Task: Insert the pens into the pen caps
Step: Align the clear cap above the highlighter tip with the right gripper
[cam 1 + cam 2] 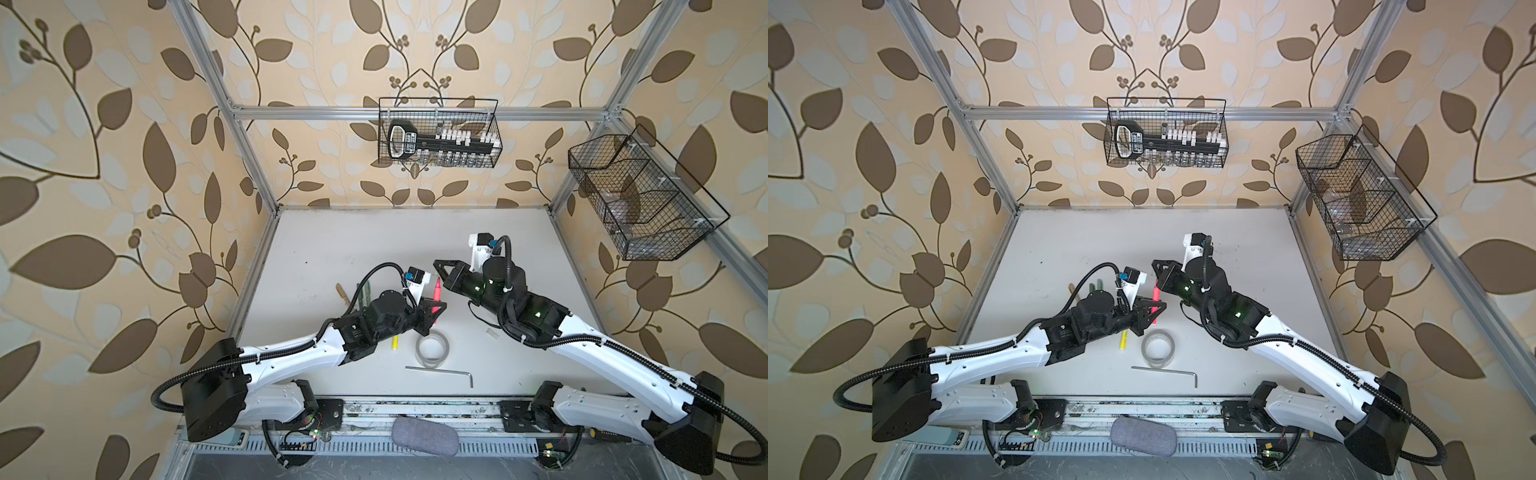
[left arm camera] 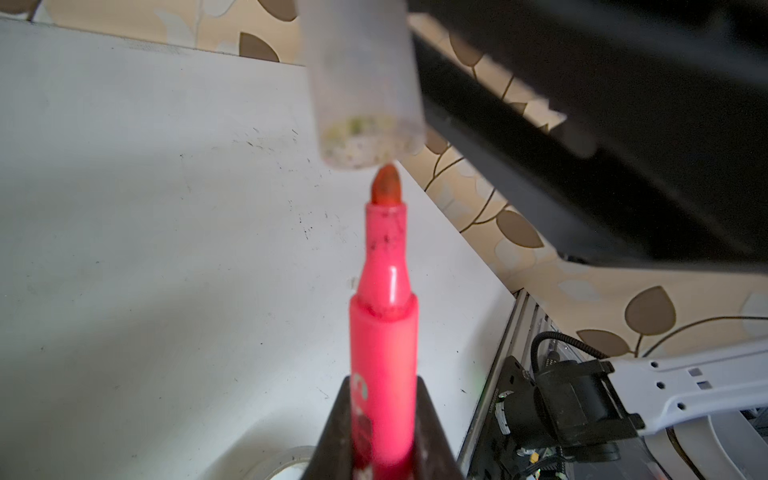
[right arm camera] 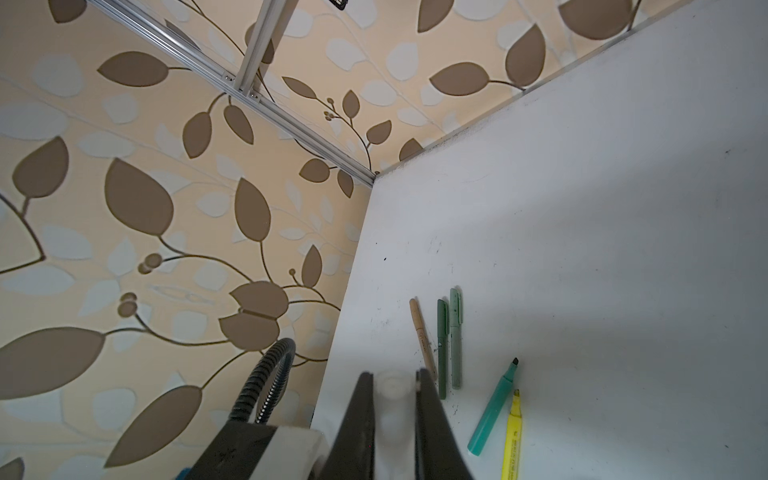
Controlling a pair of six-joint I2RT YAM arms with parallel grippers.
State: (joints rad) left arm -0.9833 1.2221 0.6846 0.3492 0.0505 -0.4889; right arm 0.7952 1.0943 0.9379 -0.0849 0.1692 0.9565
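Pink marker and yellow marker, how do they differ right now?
The pink marker is clamped in the left gripper, held above the table; the yellow marker lies flat on the table, ungripped. The pink marker's tip sits at the mouth of a clear cap; the yellow marker's tip has none. Both are uncapped.

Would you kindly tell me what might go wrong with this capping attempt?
The tip of the pink marker looks off-centre at the end of the clear cap, so pushing may catch the rim.
The left gripper holds the marker far from its tip; it may pivot or slip.
Yellow-green stains on the cap hint it fits another marker.
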